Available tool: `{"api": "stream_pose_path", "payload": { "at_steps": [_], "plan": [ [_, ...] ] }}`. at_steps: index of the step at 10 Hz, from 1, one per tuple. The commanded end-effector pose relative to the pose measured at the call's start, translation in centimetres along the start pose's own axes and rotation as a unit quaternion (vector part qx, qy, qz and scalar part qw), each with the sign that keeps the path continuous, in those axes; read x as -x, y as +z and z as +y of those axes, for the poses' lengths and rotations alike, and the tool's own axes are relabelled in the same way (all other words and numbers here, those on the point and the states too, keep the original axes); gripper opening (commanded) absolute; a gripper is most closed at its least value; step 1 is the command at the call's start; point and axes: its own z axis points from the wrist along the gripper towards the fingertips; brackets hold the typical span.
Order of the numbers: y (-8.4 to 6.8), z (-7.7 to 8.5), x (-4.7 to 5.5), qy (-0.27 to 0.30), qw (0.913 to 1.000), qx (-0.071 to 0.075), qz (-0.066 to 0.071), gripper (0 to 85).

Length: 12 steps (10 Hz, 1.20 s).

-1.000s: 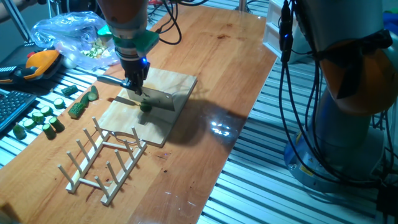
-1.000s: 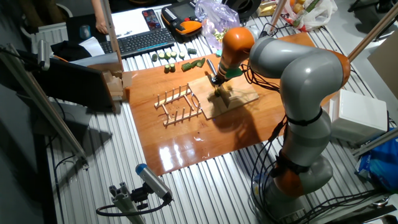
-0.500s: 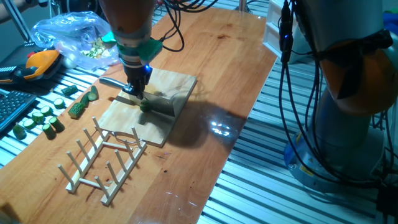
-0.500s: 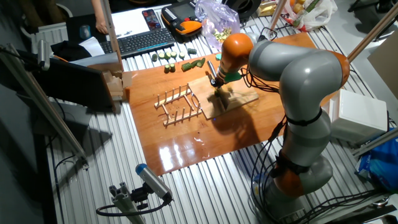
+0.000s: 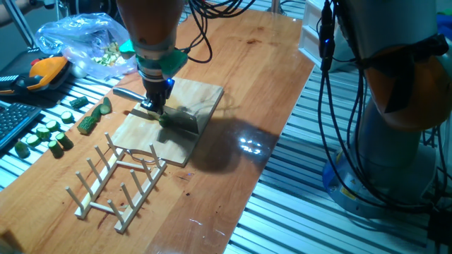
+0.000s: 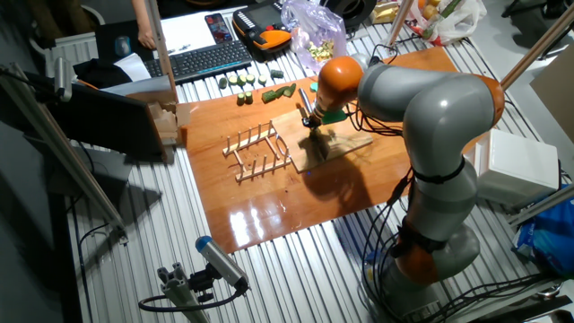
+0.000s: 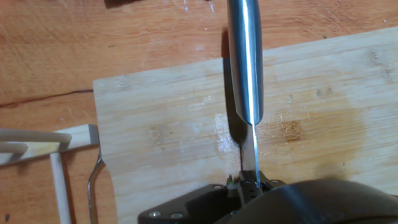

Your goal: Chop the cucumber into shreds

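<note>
Pale bamboo cutting board (image 5: 189, 95) carries the cucumber (image 5: 164, 120), a small dark chunk near its middle, too small to tell which way its long axis runs. Directly above, the gripper (image 5: 154, 106) pinches a knife (image 7: 245, 62), edge down, blade lying across the board.

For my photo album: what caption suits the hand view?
Knife in the robot's claw, poised edge-down over a pale wooden cutting board.
</note>
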Motion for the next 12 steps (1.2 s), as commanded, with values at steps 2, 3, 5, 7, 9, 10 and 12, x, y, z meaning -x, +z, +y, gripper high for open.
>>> {"api": "stream_pose_path", "payload": {
  "at_steps": [2,3,5,7,9,10,12],
  "plan": [
    [-1.2,-0.7,0.8,-0.003,0.9999,0.007,0.009,0.0],
    [-1.5,-0.9,1.0,-0.003,0.9999,0.008,0.011,0.0],
    [-1.6,-0.9,1.0,-0.003,0.9999,0.006,0.011,0.0],
    [-2.3,-0.5,1.2,-0.001,0.9998,0.009,0.02,0.0],
    [-3.3,-0.2,1.1,0.0,0.9997,0.003,0.026,0.0],
    [-3.4,-0.4,1.1,-0.002,0.9997,0.002,0.025,0.0],
    [-3.4,-0.5,1.1,-0.002,0.9997,0.003,0.025,0.0]
  ]
}}
